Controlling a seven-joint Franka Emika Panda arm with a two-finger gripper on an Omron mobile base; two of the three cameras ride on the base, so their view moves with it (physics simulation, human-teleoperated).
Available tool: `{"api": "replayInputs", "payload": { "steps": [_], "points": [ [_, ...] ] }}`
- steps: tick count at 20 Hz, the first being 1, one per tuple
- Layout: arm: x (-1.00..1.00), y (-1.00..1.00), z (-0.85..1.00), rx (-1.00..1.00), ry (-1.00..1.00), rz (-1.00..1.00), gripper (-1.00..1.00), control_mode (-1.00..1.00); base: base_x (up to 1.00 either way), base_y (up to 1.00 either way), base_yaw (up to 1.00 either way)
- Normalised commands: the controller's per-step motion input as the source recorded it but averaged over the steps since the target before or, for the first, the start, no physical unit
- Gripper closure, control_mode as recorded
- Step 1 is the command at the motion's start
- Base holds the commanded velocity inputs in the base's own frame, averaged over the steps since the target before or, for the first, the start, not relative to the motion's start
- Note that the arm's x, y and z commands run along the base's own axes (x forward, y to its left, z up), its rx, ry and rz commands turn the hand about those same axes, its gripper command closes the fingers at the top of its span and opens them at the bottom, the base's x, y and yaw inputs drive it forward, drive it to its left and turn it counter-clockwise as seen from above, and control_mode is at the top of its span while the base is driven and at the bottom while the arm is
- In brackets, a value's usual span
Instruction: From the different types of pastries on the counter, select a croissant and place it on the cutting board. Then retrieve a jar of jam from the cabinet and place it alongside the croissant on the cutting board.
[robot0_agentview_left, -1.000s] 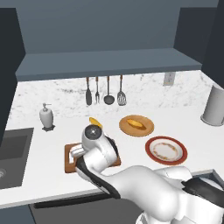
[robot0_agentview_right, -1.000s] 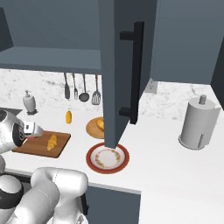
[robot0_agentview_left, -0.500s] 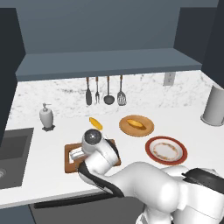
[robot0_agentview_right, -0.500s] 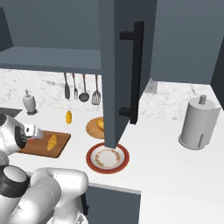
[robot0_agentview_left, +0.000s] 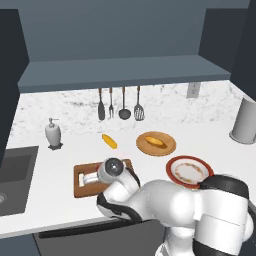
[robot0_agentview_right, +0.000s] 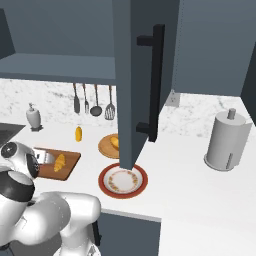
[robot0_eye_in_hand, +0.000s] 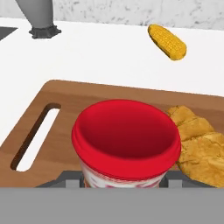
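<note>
One squat red-lidded jar of jam (robot0_eye_in_hand: 126, 142) sits between the claw's (robot0_eye_in_hand: 118, 181) fingers, which stand close against its sides, holding it over the brown rectangular wooden cutting board (robot0_eye_in_hand: 61, 105) with one white handle slot. One ridged golden-brown croissant (robot0_eye_in_hand: 199, 142) lies just right of the claw, touching the jar. One slim bumpy yellow corn cob (robot0_eye_in_hand: 167, 41) rests beyond on the white speckled worktop (robot0_eye_in_hand: 100, 57). The fingertips themselves are hidden under the jar.

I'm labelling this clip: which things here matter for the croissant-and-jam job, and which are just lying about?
Job:
- croissant
- jam jar
- cutting board
- gripper

Lying about:
- yellow corn cob
- loaf on its wooden plate
- red-rimmed plate
- soap dispenser
- hanging utensils
- paper towel roll
</note>
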Motion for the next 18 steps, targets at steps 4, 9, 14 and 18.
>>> {"api": "replayInputs", "payload": {
  "steps": [4,9,14,18],
  "points": [
    [0.18,-0.04,-0.18,0.16,-0.02,0.00,1.00,-1.00,0.00,0.00,0.00],
    [-0.07,0.00,-0.37,0.07,-0.08,0.00,1.00,-1.00,0.00,0.00,0.00],
    [-0.09,0.03,-0.24,0.01,-0.14,0.00,1.00,-1.00,0.00,0.00,0.00],
    [0.01,0.20,-0.03,0.00,-0.08,0.00,1.00,-1.00,0.00,0.00,0.00]
  ]
}}
